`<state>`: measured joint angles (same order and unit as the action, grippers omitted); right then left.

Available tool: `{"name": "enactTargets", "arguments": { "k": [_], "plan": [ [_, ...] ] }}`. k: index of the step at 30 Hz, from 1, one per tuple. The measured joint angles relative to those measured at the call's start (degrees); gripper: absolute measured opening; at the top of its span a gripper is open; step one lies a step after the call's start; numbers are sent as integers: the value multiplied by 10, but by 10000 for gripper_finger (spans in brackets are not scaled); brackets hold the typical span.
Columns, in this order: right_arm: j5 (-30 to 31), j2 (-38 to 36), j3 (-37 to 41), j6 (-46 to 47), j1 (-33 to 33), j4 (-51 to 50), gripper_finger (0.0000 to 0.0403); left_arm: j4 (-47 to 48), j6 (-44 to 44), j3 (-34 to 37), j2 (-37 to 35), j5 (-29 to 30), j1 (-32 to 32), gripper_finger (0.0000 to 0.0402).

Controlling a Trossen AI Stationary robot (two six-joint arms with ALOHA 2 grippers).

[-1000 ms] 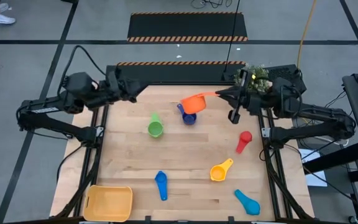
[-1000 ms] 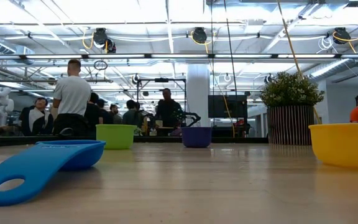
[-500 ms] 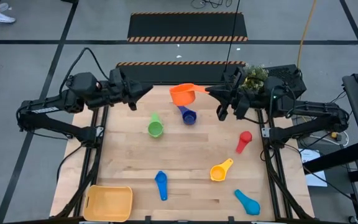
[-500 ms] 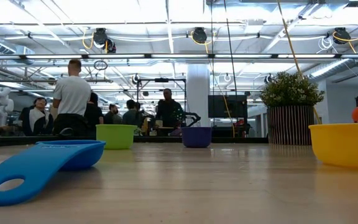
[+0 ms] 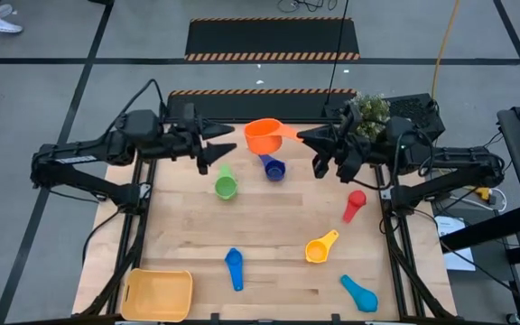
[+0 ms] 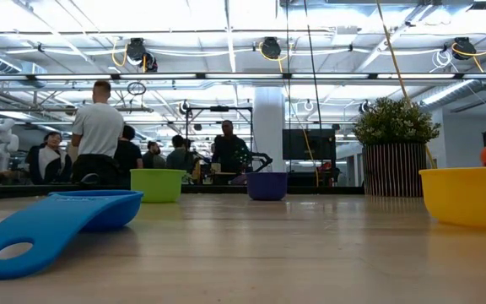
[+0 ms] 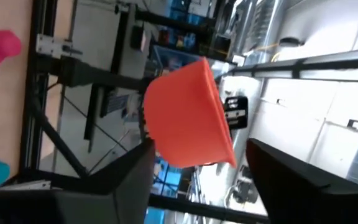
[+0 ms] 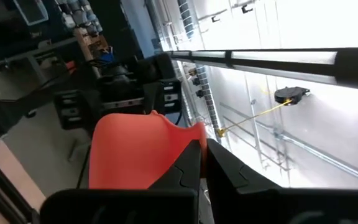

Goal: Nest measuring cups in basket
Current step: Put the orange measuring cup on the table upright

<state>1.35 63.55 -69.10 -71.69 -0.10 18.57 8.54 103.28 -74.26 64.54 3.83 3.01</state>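
1. Orange measuring cup (image 5: 262, 135): upper centre of the high view, lifted off the table; bowl moved leftward across the frame since a second ago, handle pointing right toward the right gripper (image 5: 303, 135).
2. Right gripper: closed narrowly on the orange cup's handle, as before; in the right wrist view, dark fingers (image 8: 188, 163) pinched together over the cup's rim (image 8: 138, 152).
3. Left gripper (image 5: 228, 141): advanced rightward from the table's upper-left edge to just left of the orange cup; jaws spread wide, narrow half a second ago; in the left wrist view, orange bowl (image 7: 188, 115) framed between the two dark fingers (image 7: 126, 171), contact not discernible.
4. Remaining cups, unchanged in place on the wooden table (image 5: 269, 271):
   - green cup (image 5: 226, 184), left of centre, bowl toward the lower frame edge;
   - dark blue cup (image 5: 273, 168), just below the orange cup;
   - red cup (image 5: 355, 204), right side;
   - yellow cup (image 5: 320, 246), lower right of centre;
   - blue cup (image 5: 234, 268), lower centre;
   - light blue cup (image 5: 359, 292), lower right corner.
5. Basket (image 5: 158, 294): yellow-orange, rounded rectangle, lower-left corner of the high view, holding no cups.
6. Low view: blue cup (image 6: 53, 226) at lower left, green (image 6: 158, 184) and dark blue (image 6: 267, 185) bowls at mid-frame, yellow bowl (image 6: 467, 196) at right edge; people (image 6: 98, 131) standing beyond the table.
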Motion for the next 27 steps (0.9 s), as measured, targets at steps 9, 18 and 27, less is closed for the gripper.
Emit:
{"name": "enactTargets", "arguments": {
  "k": [9, 18, 27],
  "plan": [
    [18, 0, -2, -44, 50, -10, 0, -97, 2, 0, 28, -42, -1, 285],
    [50, -1, -13, -110, 100, -44, 0, -112, 14, 0, 30, -89, -1, 240],
    [48, 0, -18, -111, 108, -82, 0, -78, -13, 0, 30, -124, -1, 216]
  ]
}}
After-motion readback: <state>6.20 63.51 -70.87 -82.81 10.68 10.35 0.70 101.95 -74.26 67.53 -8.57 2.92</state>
